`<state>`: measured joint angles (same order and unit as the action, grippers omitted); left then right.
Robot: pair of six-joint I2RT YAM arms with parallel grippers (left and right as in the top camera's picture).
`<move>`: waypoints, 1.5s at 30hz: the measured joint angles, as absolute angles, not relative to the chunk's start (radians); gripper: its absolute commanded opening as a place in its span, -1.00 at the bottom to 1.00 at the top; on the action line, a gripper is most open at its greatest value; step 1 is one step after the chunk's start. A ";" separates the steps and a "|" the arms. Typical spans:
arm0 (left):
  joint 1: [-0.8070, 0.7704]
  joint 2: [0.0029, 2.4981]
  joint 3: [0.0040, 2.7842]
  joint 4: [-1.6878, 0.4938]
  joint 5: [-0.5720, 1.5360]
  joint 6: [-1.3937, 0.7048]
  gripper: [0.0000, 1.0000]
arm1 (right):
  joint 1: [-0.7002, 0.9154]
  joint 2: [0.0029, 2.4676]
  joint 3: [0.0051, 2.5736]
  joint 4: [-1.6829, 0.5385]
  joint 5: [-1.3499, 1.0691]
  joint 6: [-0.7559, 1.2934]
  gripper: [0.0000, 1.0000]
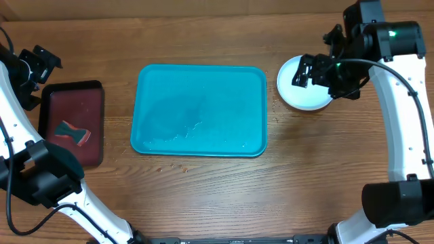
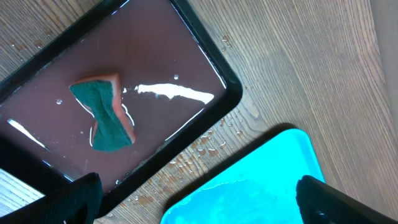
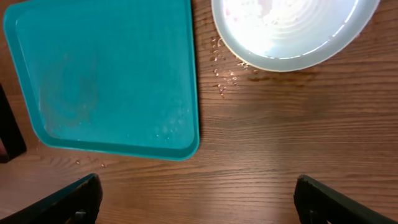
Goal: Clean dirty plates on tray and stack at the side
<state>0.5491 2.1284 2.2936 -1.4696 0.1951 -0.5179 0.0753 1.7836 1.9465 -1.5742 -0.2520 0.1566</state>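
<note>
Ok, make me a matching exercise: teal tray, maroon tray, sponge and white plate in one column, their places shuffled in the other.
Things
1. teal tray
2. maroon tray
3. sponge
4. white plate

Places
a. lying in the maroon tray
b. centre, wet, nothing on it
c. far left, black rim
d. far right, beside the teal tray

Pairs: 1-b, 2-c, 3-a, 4-d
</note>
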 measured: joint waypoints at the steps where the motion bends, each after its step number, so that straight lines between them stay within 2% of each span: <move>1: 0.549 2.128 2.294 -1.470 0.195 -0.518 0.99 | 0.080 1.784 1.946 -1.575 -0.253 0.157 1.00; 12: 0.550 2.128 2.294 -1.470 0.195 -0.518 0.99 | 0.081 1.784 1.946 -1.631 -0.251 0.156 1.00; 20: 0.549 2.128 2.294 -1.470 0.195 -0.518 0.99 | 0.088 1.774 1.941 -1.497 -0.220 0.156 1.00; 27: 0.549 2.128 2.294 -1.470 0.195 -0.518 1.00 | 0.131 1.594 1.914 -1.451 -0.186 0.155 1.00; 34: 0.549 2.128 2.294 -1.470 0.196 -0.518 1.00 | 0.131 1.269 1.629 -1.230 -0.170 0.155 1.00; 45: 0.549 2.128 2.294 -1.470 0.198 -0.521 1.00 | 0.131 0.695 0.901 -0.789 -0.192 0.156 1.00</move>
